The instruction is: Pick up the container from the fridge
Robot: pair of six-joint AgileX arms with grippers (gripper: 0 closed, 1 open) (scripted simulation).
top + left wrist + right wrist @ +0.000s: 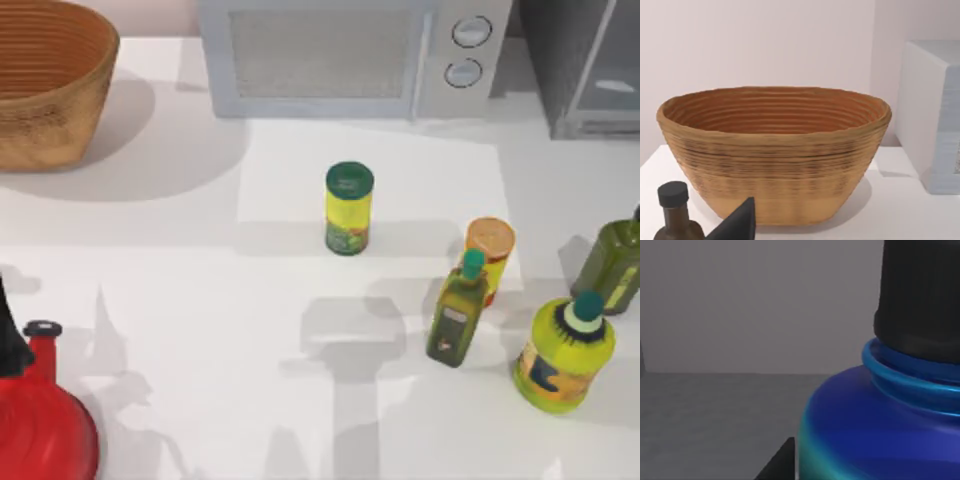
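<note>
Container (880, 415) looms right against right wrist camera, standing on fridge (585, 70) floor; not lifted yet. Grip state: can't tell. Left arm parked near basket (775, 150).

White tabletop (200, 300) here, and plenty standing on it: a woven basket (45, 80) back left, the microwave (350, 55) at the rear, the fridge (585, 65) in the far right corner. Mid-table, a yellow can (349, 208) stands upright. To the right cluster an orange-lidded can (490, 255), an olive bottle (459, 312) and a yellow-green bottle (566, 352). A red kettle (40, 420) sits front left.
</note>
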